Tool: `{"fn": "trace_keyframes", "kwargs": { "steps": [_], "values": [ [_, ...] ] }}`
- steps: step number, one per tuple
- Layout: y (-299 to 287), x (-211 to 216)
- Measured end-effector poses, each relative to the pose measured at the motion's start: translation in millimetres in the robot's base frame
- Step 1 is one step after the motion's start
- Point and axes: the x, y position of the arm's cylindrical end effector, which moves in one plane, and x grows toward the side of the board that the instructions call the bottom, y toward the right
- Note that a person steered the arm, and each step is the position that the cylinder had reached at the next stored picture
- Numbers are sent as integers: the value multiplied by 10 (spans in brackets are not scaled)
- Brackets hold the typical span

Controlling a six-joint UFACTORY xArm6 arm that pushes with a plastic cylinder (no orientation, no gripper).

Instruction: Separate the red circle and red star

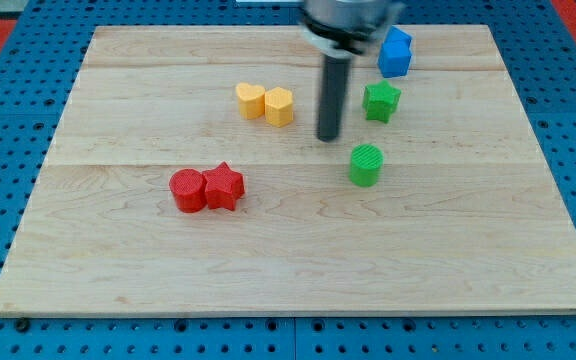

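Note:
The red circle (187, 190) and the red star (224, 185) sit touching side by side on the wooden board (288, 270), left of its middle, the circle on the view's left. My tip (328, 138) stands on the board up and to the right of the star, well apart from both red blocks. It lies between the yellow blocks and the green blocks.
A yellow heart (251, 100) and a yellow hexagon (279, 106) touch each other left of the tip. A green star (381, 101) and a green circle (365, 165) lie to its right. A blue block (395, 53) is near the top edge.

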Motion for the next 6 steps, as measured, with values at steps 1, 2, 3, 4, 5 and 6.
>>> {"fn": "trace_keyframes", "kwargs": {
  "steps": [1,2,3,4,5,6],
  "values": [
    [-338,364],
    [-595,408],
    [-1294,138],
    [-1309,890],
    [-758,967],
    [-587,1009]
  ]
}}
